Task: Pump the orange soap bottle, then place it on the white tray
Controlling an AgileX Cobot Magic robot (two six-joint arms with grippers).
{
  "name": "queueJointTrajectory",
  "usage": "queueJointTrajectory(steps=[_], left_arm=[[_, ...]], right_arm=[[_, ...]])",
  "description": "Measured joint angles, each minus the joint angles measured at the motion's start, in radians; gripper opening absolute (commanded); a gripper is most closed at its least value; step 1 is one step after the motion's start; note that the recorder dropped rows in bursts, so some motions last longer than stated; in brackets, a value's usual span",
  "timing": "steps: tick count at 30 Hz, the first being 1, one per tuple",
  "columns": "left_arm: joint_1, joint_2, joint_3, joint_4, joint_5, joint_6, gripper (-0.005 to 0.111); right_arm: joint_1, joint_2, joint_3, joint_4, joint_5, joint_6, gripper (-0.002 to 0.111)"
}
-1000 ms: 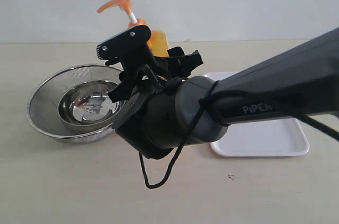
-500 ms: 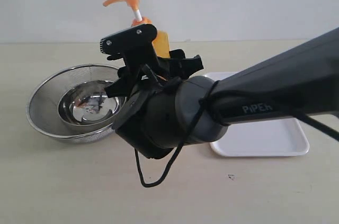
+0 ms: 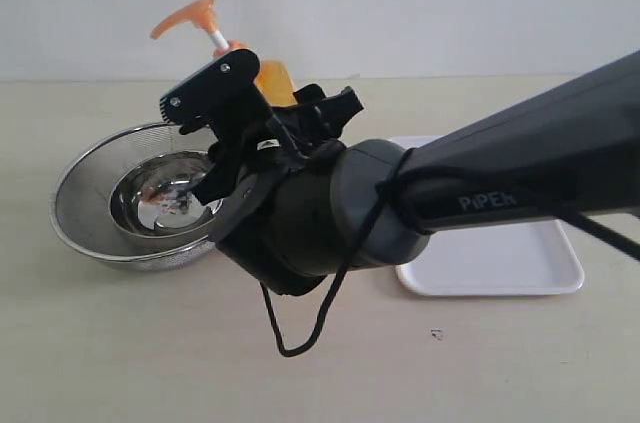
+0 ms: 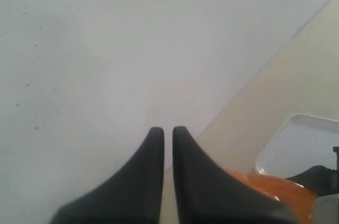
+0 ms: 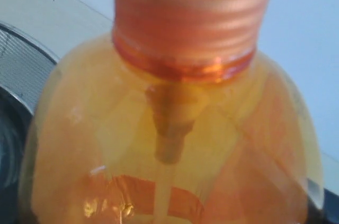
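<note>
a plain pale wall [image 3: 450, 3] fills the back of the room, and a wide light tan table [image 3: 120, 343] lies in front of it.

a big black right arm [image 3: 520, 173] reaches across the table from the right, with a thin black cable [image 3: 320, 313] looping under it.

a round steel mesh strainer bowl [image 3: 75, 183] sits on the left of the table. a flat plastic white tray with round corners [image 3: 500, 268] lies on the right, partly hidden behind the arm.

the tall see-through orange soap bottle [image 3: 272, 81] is between the bowl and the tray, not on the tray. it leans to the left, so its orange pump head [image 3: 183, 18] on a white stem [image 3: 218, 40] points out over the bowl. its bottom is hidden behind the arm, so i cannot tell if it touches the table.

the right gripper [image 3: 262, 101] hugs the bottle tight, one black finger on each side of its top part, just under the neck. the right wrist view is filled by the bottle's shoulder and ribbed collar, very close.

the left gripper [image 4: 167, 135] hangs up high, off to the left of the pump head and not touching it. its two black fingers are squeezed almost together, with only a thin slit between them, and they hold nothing.
</note>
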Motion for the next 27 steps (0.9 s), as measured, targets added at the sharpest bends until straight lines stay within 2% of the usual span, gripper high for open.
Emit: queueJointTrajectory(steps=[9,16,27], left_arm=[[0.0,0.003,-0.085,0.141,-0.004,-0.153,0.005],[0.0,0.023,-0.09,0.163,-0.013,-0.186,0.005],[0.0,0.063,-0.09,0.216,-0.172,-0.204,0.005]], right_arm=[[-0.002,0.0,0.0,0.0,0.0,0.003,0.0],[-0.027,0.0,0.0,0.0,0.0,0.045,0.0],[-0.029,-0.007,-0.002,-0.011,0.048,0.042,0.0]])
